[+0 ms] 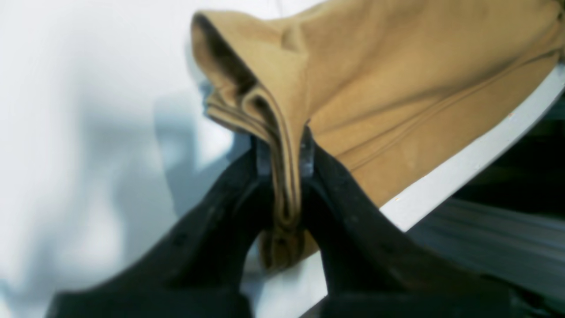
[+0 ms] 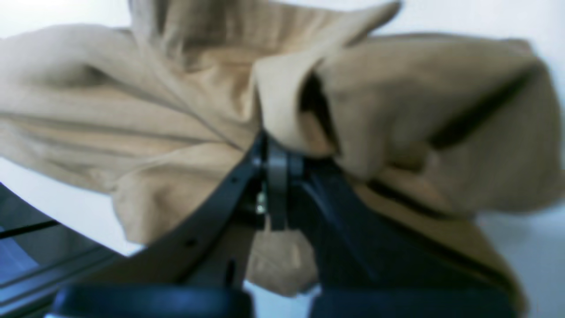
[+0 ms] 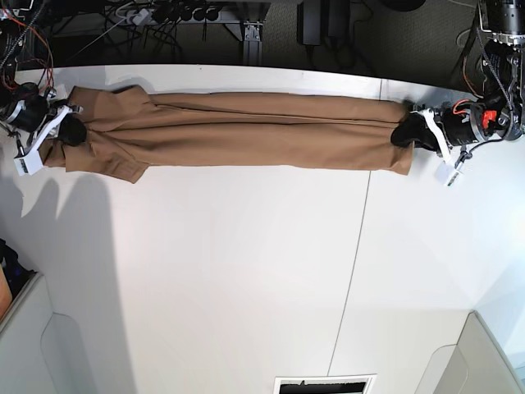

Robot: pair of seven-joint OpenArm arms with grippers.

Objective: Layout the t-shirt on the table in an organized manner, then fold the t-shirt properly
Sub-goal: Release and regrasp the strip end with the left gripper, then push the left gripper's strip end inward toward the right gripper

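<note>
The tan t-shirt (image 3: 246, 131) lies folded into a long narrow band across the far part of the white table (image 3: 246, 271). In the base view my left gripper (image 3: 408, 133) sits at the band's right end and my right gripper (image 3: 72, 130) at its left end. Seen from the left wrist, the left gripper (image 1: 284, 154) is shut on a bunched fold of the t-shirt (image 1: 397, 88) near the table edge. Through the right wrist camera, the right gripper (image 2: 276, 159) is shut on the t-shirt (image 2: 154, 132), whose cloth drapes over the fingers.
A thin dark seam (image 3: 358, 238) runs across the table right of centre. Cables and dark equipment (image 3: 189, 16) crowd the floor beyond the far edge. Grey panels (image 3: 25, 328) stand at the near corners. A dark slot (image 3: 321, 386) sits at the table's near edge.
</note>
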